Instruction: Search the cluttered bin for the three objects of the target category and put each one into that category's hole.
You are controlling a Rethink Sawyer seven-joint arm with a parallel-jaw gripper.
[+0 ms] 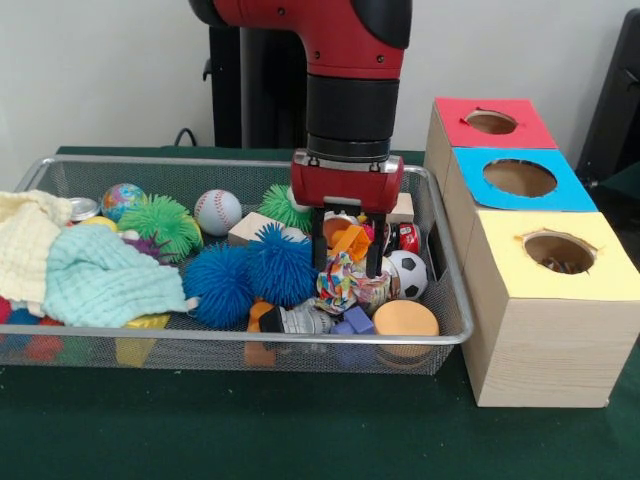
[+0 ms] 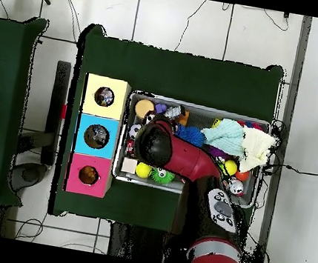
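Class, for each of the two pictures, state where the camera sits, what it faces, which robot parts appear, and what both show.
Front view: across the table, facing the wire bin; shows the red arm's wrist and tool lowered among the toys.
Overhead view: above, looking straight down; shows the arm and base.
Both share: bin, yellow box, blue box, red box, each with a hole.
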